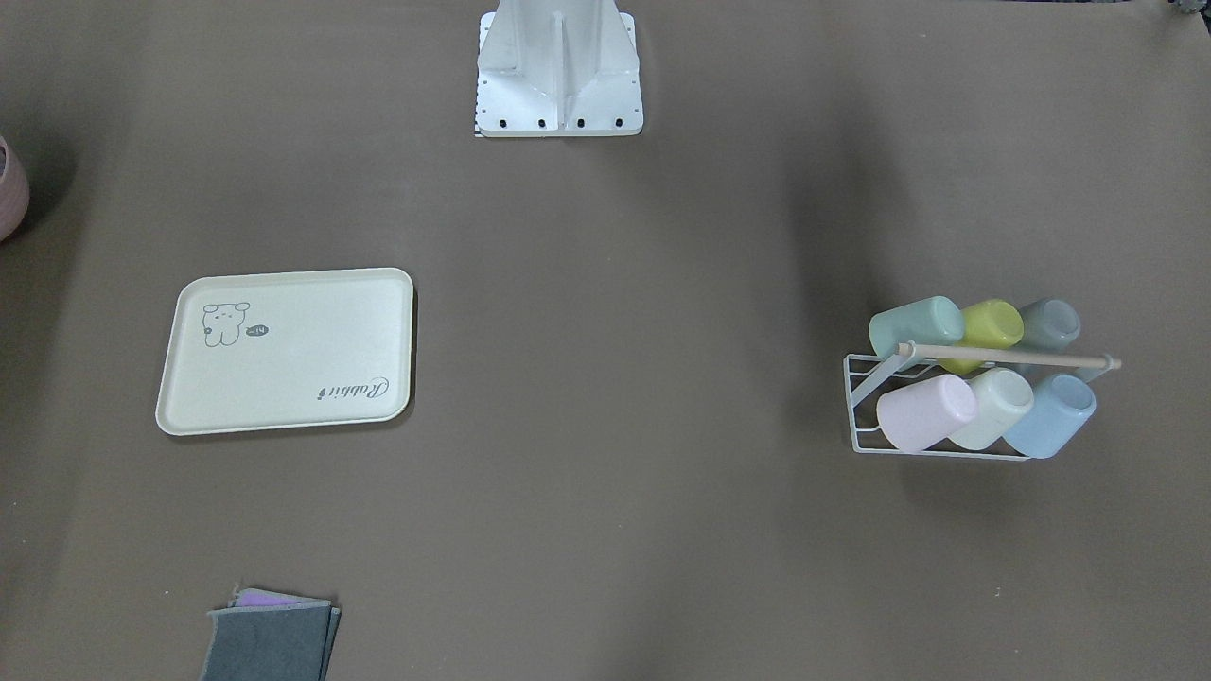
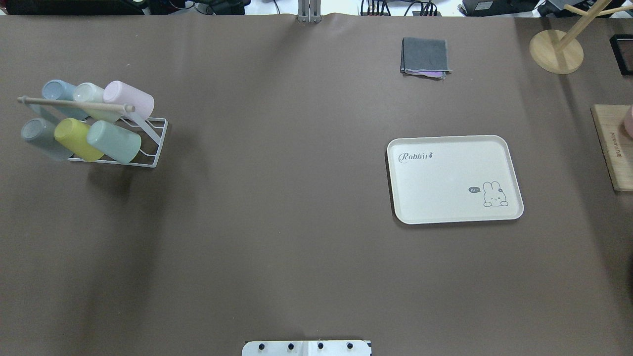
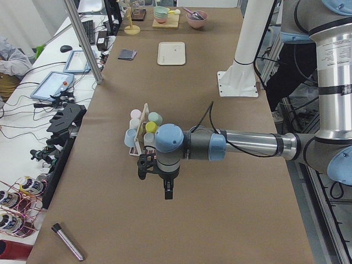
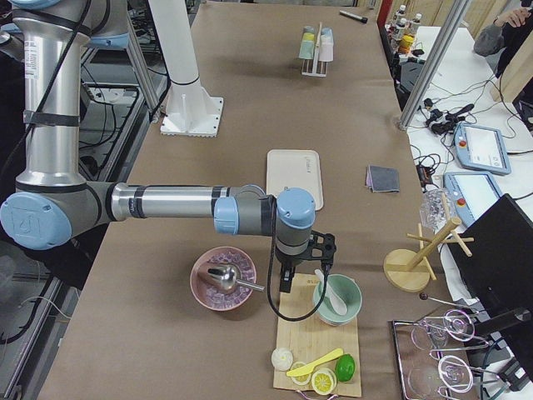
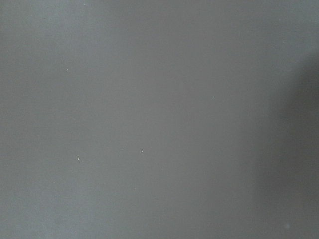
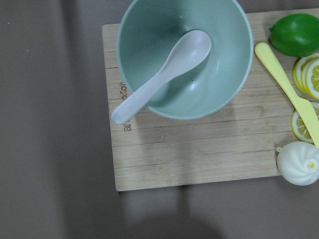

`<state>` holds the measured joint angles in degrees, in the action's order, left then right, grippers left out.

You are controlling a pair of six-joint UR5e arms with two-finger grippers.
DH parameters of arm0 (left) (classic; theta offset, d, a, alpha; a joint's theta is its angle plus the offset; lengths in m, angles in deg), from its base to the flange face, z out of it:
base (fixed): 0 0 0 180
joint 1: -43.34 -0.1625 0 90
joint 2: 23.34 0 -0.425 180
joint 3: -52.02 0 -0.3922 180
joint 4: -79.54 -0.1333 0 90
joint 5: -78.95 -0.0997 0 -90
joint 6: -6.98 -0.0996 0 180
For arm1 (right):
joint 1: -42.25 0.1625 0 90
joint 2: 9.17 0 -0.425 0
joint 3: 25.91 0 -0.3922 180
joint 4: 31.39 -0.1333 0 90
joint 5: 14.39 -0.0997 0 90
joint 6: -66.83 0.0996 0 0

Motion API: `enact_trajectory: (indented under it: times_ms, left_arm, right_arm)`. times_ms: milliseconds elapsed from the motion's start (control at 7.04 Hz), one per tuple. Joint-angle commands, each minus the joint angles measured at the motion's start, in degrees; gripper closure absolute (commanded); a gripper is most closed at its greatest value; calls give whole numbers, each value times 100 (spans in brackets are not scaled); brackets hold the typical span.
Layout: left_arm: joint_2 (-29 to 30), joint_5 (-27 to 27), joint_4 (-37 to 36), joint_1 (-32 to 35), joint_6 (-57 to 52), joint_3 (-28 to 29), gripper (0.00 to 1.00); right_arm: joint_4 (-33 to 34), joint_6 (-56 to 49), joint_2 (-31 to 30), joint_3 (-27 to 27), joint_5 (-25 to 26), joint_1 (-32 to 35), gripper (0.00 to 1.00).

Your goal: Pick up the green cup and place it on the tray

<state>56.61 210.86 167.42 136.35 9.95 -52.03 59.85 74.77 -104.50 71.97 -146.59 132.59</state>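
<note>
The green cup (image 2: 114,142) was spotted lying on its side in the wire rack (image 2: 147,129). It was placed at the inner end of the row of 3 nearer the robot, just beside the yellow cup (image 2: 74,140). 3 more cups were lined up in the row behind. The tray (image 2: 445,188) was laid flat on the worktop (image 2: 296,237), well apart from the rack, on the robot's right side. The left claw (image 3: 168,193) was held pointing down above the worktop, near the rack. Whether it was released or clenched could not be told. The right claw (image 4: 286,286) was hung over a wooden board (image 6: 199,159) carrying a bowl (image 6: 149,35) with a spoon (image 6: 164,74). Its state could not be told either.
</note>
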Motion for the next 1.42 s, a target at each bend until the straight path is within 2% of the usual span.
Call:
enact_trajectory:
  times_ms: [0,284,568,852,994,1136,1278]
  left_arm:
    - [-32,1,637,6,-16,234,2]
    - [-190,18,1255,-2,18,254,2]
    - [-191,-8,1547,-37,-8,254,2]
    - [-103,-426,1338,-325,-8,36,2]
    - [298,-795,389,-832,-25,-305,2]
    - [597,-842,-91,-1594,-17,-518,2]
    - [931,-843,-104,-1776,-25,-676,2]
  right_arm:
    - [51,-3,85,30,1,1,0]
    - [7,-3,6,21,-26,9,0]
    - [42,-3,-2,30,-26,9,0]
    - [42,67,6,66,1,9,0]
    - [34,76,-28,57,-17,1,0]
    - [7,76,-81,74,-43,9,0]
    - [-1,67,-82,48,-95,9,0]
